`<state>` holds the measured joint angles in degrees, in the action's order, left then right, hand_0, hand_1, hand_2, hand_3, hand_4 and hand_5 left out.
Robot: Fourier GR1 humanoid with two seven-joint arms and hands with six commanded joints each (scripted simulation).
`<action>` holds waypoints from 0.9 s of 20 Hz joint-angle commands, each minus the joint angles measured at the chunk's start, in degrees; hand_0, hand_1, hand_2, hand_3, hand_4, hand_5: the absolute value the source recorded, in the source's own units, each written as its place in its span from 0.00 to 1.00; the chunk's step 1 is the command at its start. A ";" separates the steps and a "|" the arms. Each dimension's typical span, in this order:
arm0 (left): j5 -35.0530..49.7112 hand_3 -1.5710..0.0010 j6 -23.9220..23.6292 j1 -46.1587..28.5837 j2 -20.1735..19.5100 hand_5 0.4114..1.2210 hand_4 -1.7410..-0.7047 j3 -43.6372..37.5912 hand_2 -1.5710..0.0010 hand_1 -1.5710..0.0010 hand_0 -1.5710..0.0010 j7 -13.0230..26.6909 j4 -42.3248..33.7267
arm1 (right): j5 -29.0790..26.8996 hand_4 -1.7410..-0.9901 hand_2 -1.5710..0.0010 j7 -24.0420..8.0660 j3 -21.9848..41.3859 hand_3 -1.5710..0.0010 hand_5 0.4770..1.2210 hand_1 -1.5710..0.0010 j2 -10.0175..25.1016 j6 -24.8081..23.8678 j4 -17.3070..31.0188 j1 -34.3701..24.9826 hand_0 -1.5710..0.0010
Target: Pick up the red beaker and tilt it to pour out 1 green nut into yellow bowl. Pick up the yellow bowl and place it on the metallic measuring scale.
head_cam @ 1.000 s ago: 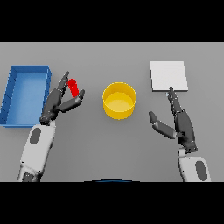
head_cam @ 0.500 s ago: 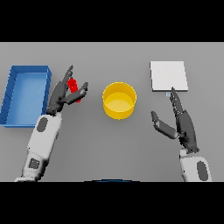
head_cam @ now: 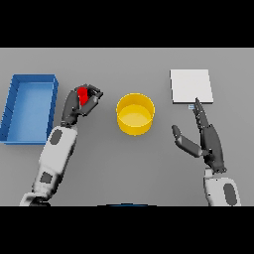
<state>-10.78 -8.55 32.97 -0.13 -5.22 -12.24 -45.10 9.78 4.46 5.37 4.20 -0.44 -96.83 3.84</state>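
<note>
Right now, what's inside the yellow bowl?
The yellow bowl looks empty: only its yellow bottom shows, no green nut. The nut may be in the red beaker, but the left hand has its fingers curled round it, so its inside is hidden.

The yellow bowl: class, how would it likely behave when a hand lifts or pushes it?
The yellow bowl looks stiff, with upright walls that hold a clean round shape. Standing squat and wide on the table, it will probably slide rather than tip when pushed. No contents can be made out inside, so it is likely light, though its smooth wall could be slippery.
</note>
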 commanded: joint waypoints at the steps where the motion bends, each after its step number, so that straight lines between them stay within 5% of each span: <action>1: -0.69 0.33 -0.56 0.16 0.32 0.82 0.15 0.69 0.30 0.32 0.33 -0.50 0.21 | -0.15 0.67 1.00 -0.30 -0.27 1.00 0.23 1.00 0.30 0.10 0.13 -0.20 1.00; 7: 0.50 0.11 0.92 -0.12 0.71 0.94 0.15 0.85 0.08 0.08 0.09 -1.57 -0.76 | -0.76 0.65 1.00 -0.09 -0.27 1.00 0.22 1.00 -0.40 0.23 0.84 -0.99 1.00; 10: 5.08 0.06 4.74 -0.72 0.43 0.91 0.08 -0.56 0.04 0.04 0.04 -3.03 -3.86 | 0.18 0.66 1.00 -0.08 0.00 1.00 0.22 1.00 -0.10 -0.14 0.57 -0.84 1.00; 18: 5.33 0.01 6.80 1.23 -2.55 0.89 0.02 2.86 0.01 0.01 0.01 2.75 -10.61 | 1.71 0.69 1.00 1.65 0.29 1.00 0.24 1.00 0.29 -0.88 0.29 -0.81 1.00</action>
<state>-5.35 -1.70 34.21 -2.69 -2.36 -9.53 -55.72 11.48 6.04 5.65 4.50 -1.34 -96.55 3.02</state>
